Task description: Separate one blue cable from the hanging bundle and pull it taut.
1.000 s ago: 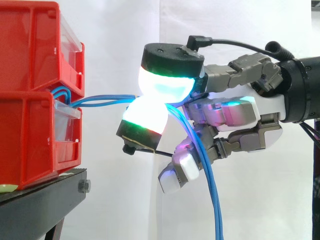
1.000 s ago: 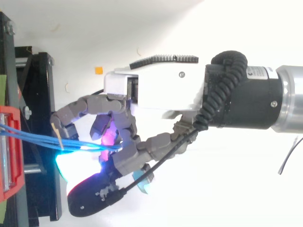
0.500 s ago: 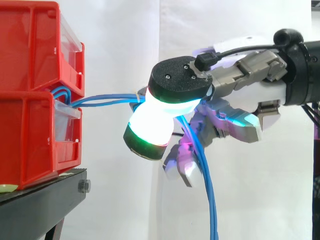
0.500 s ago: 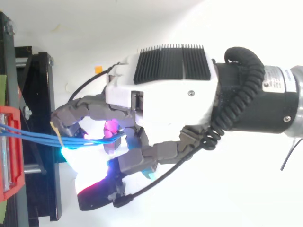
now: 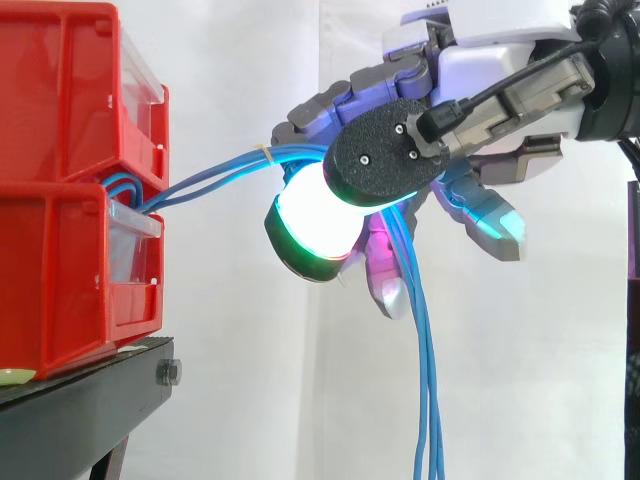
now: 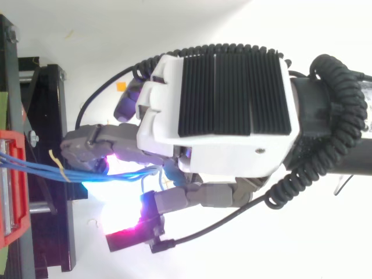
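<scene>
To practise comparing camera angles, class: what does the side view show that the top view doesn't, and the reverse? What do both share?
From the side: the blue cables drop straight down below the hand, and two red bins sit stacked. From above: the ribbed black plate on the hand's back and a small orange square beside it. Both: cables running from the bins to the hand, whose fingers curl round them, and the black stand.

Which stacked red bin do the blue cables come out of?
The lower red plastic bin: the thin blue cables leave over its clear front lip, under the upper bin.
</scene>
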Action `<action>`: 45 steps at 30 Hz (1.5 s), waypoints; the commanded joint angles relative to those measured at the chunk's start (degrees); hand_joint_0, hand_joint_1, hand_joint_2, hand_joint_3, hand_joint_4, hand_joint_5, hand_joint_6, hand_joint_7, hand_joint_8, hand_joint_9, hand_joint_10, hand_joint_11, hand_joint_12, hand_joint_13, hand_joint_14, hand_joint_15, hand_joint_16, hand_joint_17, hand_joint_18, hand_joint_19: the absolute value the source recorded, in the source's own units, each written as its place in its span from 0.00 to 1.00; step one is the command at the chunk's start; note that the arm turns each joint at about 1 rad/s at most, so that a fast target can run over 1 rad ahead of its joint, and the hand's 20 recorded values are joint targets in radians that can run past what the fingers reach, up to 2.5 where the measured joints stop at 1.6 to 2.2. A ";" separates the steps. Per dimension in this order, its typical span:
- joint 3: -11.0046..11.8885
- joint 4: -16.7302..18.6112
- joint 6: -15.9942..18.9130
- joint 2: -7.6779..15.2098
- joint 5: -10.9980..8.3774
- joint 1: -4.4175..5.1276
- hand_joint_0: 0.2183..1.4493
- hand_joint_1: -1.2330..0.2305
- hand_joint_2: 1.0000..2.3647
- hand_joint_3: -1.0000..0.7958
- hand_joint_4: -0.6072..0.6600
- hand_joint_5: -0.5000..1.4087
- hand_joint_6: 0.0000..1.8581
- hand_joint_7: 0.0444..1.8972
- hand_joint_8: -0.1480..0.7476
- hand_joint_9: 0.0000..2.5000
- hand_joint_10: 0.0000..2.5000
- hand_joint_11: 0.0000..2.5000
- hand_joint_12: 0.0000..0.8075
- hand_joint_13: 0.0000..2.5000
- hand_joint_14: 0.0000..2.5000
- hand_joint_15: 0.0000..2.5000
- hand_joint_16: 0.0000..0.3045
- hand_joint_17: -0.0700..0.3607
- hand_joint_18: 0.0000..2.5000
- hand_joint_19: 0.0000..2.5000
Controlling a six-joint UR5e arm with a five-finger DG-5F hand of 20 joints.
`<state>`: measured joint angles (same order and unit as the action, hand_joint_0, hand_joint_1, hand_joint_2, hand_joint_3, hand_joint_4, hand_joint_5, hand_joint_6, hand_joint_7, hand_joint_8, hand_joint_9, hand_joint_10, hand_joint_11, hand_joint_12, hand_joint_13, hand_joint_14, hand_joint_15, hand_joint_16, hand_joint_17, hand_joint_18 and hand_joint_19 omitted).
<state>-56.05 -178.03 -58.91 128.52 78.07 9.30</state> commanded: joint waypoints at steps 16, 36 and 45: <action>-0.12 0.66 -48.75 -0.11 5.78 -2.18 0.40 0.31 0.01 0.48 0.49 0.34 0.27 0.69 0.28 0.74 0.00 0.10 0.27 0.47 0.01 0.16 0.15 0.40 0.26 0.20; -0.91 -2.85 -18.69 -0.11 4.19 -4.47 0.39 0.31 0.01 0.47 0.49 0.34 0.27 0.69 0.28 0.74 0.00 0.10 0.27 0.47 0.01 0.16 0.15 0.40 0.26 0.20; -0.91 -2.94 -10.17 -0.11 3.75 -4.64 0.40 0.31 0.01 0.47 0.49 0.34 0.27 0.69 0.29 0.74 0.00 0.11 0.28 0.47 0.01 0.15 0.15 0.40 0.26 0.20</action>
<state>-56.95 -180.91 -71.59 128.41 81.78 4.70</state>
